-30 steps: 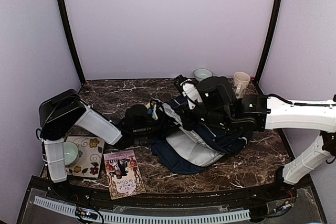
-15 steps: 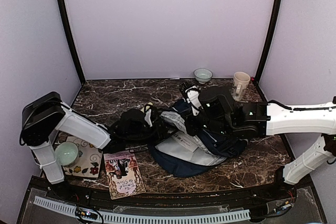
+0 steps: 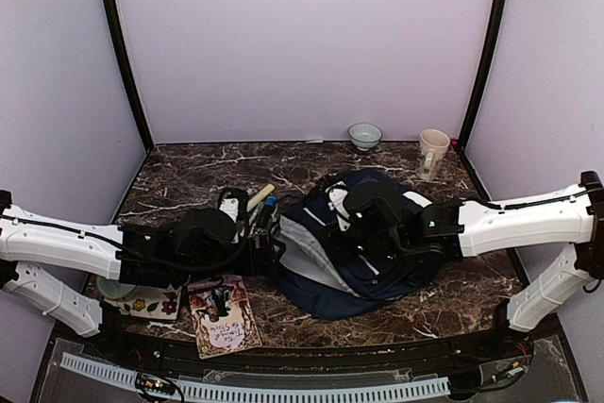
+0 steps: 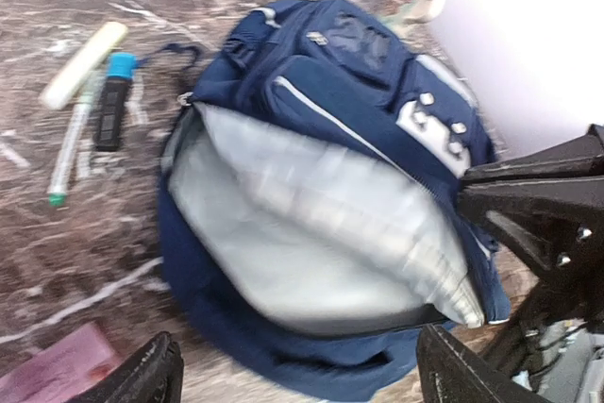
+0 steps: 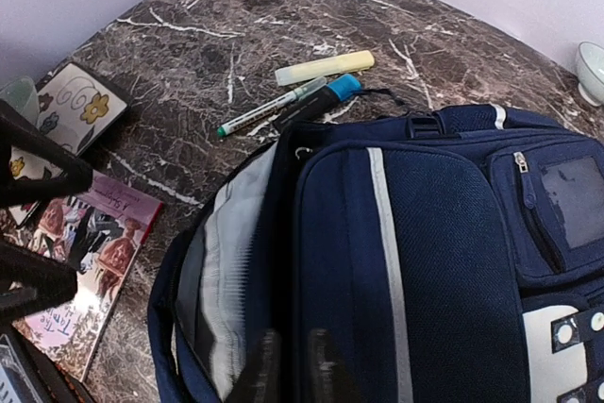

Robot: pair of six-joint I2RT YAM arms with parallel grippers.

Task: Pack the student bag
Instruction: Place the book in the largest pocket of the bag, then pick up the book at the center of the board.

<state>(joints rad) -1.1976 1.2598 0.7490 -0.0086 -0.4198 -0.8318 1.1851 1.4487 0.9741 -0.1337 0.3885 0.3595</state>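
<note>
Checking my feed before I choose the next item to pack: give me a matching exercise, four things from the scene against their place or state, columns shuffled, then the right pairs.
Things:
1. student bag
2. yellow highlighter
3. pink book
4. white mug

Places or states:
A. upright at the back right of the table
B. at the near edge, beside the floral-patterned pad
C. unzipped, pale grey lining showing
D. lying next to the blue-capped marker

Pairs: 1-C, 2-D, 3-B, 4-A.
</note>
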